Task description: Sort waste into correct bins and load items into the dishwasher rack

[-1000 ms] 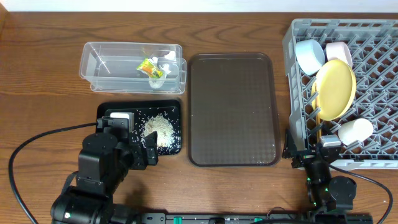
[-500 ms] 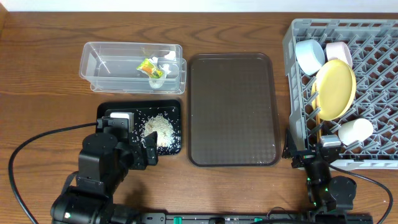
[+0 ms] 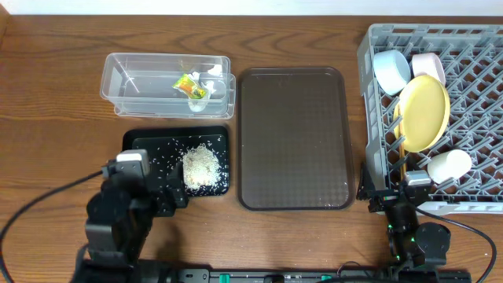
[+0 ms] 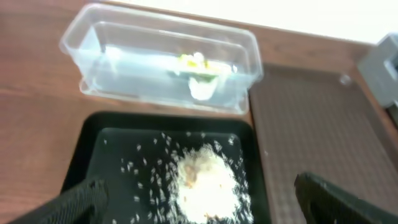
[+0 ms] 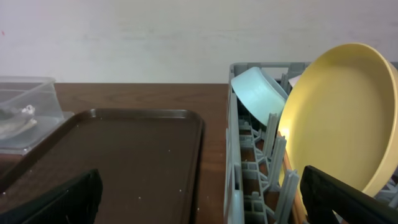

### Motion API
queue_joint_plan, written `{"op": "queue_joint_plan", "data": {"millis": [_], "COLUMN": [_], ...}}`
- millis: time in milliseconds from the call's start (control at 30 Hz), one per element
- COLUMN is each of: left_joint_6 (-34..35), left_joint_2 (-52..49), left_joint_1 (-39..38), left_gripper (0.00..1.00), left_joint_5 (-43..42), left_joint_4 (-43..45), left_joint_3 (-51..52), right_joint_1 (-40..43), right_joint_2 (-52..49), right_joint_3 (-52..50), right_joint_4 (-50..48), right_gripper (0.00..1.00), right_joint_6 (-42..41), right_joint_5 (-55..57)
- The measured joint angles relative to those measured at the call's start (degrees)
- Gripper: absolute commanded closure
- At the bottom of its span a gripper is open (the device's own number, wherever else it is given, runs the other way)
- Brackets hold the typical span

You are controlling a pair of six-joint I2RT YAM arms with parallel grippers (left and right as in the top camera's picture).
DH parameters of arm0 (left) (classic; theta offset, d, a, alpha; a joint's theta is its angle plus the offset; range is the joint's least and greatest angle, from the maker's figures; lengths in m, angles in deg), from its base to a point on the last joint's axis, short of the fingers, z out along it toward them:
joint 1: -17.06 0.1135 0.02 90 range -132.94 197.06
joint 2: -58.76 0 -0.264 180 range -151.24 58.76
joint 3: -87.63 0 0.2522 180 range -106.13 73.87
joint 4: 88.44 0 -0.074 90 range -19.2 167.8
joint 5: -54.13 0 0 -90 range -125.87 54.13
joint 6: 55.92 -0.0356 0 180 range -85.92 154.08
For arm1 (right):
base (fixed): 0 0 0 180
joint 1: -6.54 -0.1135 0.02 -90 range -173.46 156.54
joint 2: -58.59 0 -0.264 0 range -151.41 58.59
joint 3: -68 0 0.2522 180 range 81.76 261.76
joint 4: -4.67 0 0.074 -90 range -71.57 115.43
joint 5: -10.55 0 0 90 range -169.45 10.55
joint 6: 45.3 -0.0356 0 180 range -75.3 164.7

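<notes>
I judge sorting done.
Rice (image 3: 201, 167) lies in black tray (image 3: 141, 140), yellow plate (image 3: 424, 110) leans in dishwasher rack (image 3: 432, 28); left gripper (image 4: 199, 186), right gripper (image 5: 199, 177) spread, empty.

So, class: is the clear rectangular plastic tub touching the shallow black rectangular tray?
Apart. The overhead view shows a strip of wooden table between the clear rectangular plastic tub and the shallow black rectangular tray; the left wrist view agrees.
</notes>
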State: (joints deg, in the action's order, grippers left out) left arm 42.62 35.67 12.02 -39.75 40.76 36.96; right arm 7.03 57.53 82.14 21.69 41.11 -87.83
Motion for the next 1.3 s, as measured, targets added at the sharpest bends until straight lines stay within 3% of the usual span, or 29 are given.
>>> {"op": "queue_joint_plan", "data": {"millis": [333,433,667,1300], "left_joint_6": [-0.02,-0.24,-0.79,-0.92], "left_joint_2": [18.73,21.9,22.36,21.57], "left_joint_1": [1.86,1.9,1.9,1.9], "left_gripper": [0.03,0.03,0.03,0.02], "left_joint_5": [0.0,0.02,0.22,0.26], "left_joint_4": [36.68,43.04,36.24,35.87], "left_joint_3": [30.01,35.45,36.33,36.15], "right_joint_1": [0.0,0.0,0.0,0.0], "right_joint_2": [0.0,0.0,0.0,0.0], "right_joint_3": [0.0,0.0,0.0,0.0], "right_joint_4": [-0.02,-0.02,-0.04,-0.02], "right_gripper": [0.01,0.01,0.01,0.01], "right_joint_6": [0.0,0.0,0.0,0.0], "right_joint_5": [-0.22,-0.22,-0.22,-0.22]}}
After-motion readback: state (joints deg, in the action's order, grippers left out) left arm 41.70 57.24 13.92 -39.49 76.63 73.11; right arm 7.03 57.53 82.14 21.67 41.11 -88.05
